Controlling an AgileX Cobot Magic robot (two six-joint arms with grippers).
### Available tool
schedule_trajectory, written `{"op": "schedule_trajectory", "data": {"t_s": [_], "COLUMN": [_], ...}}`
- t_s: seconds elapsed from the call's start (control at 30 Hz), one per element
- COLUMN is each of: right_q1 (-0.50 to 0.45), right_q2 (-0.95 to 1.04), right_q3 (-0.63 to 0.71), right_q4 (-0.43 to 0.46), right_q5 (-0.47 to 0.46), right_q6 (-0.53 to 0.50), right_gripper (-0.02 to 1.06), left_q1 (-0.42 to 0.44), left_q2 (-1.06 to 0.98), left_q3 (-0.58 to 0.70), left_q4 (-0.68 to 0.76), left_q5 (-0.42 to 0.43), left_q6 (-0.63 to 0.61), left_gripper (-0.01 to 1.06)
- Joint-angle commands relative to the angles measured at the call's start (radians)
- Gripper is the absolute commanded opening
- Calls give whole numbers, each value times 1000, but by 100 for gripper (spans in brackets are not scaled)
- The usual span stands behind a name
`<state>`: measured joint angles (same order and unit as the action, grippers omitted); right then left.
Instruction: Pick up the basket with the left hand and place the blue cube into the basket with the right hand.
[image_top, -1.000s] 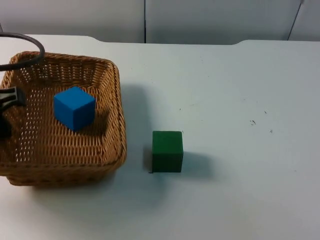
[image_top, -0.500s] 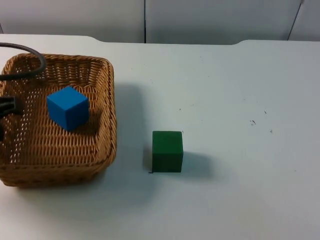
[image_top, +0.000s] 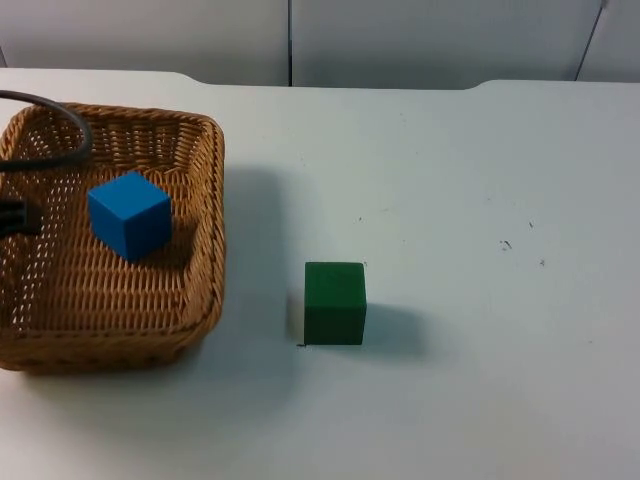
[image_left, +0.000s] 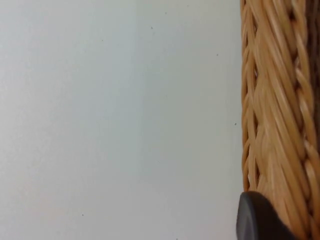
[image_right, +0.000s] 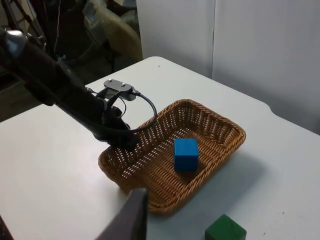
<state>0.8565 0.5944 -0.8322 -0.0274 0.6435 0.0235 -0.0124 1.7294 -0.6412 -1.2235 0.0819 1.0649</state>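
The left gripper (image_right: 125, 140) is at the left rim of the basket (image_top: 215, 200), the side farthest from the green cube (image_top: 335, 302). In the right wrist view its black body meets the wicker rim just beside the rim's top edge; its fingers are clamped on the rim. In the left wrist view one black fingertip (image_left: 257, 220) lies against the outer weave of the basket wall (image_left: 275, 115), with bare white table (image_left: 115, 120) on the other side of it.

The right gripper stands well apart from the basket, looking down on it from above the table; one dark fingertip (image_right: 131, 215) shows in its own wrist view, and its fingers are wide open.

The blue cube (image_top: 129, 215) lies inside the basket, on the woven floor, nearer the side facing the green cube than the left gripper's side (it sits turned slightly askew to the basket walls). In the right wrist view the blue cube (image_right: 186, 154) rests near the middle of the basket floor, beyond the left gripper. The basket casts a shadow on the table to its right in the top view.

The green cube sits on the white table (image_top: 480, 180), outside the basket and near its right front corner, not touching it. No brand, label or writing can be read on any object.
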Motion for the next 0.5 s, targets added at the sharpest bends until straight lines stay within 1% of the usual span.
{"op": "schedule_trajectory", "data": {"t_s": [0.0, 0.03, 0.1, 0.13, 0.2, 0.23, 0.27, 0.33, 0.4, 0.47], "right_q1": [4, 4, 4, 4, 4, 4, 4, 4, 4, 4], "right_q2": [-3, -3, -3, -3, -3, -3, -3, -3, -3, -3], "right_q3": [5, 5, 5, 5, 5, 5, 5, 5, 5, 5], "right_q4": [-3, -3, -3, -3, -3, -3, -3, -3, -8, -12], "right_q5": [-5, -5, -3, -3, -1, 4, 4, 6, 6, 6], "right_q6": [1, 1, 1, 1, -1, -1, -1, -1, -3, -3], "right_gripper": [101, 101, 101, 101, 101, 101, 101, 101, 101, 101], "left_q1": [1, 1, 1, 1, 1, 1, 1, 1, 1, 1], "left_q2": [1, 1, -5, -5, -17, -26, -26, -49, -87, -114], "left_q3": [-3, -8, -19, -19, -24, -28, -28, -35, -35, -35], "left_q4": [22, 30, 34, 34, 37, 37, 37, 59, 59, 59], "left_q5": [-32, -32, -32, -32, -32, -36, -36, -32, -19, -2], "left_q6": [13, 13, 13, 13, 13, 13, 13, 13, 13, 13], "left_gripper": [6, 12, 31, 31, 54, 63, 63, 82, 85, 85]}}
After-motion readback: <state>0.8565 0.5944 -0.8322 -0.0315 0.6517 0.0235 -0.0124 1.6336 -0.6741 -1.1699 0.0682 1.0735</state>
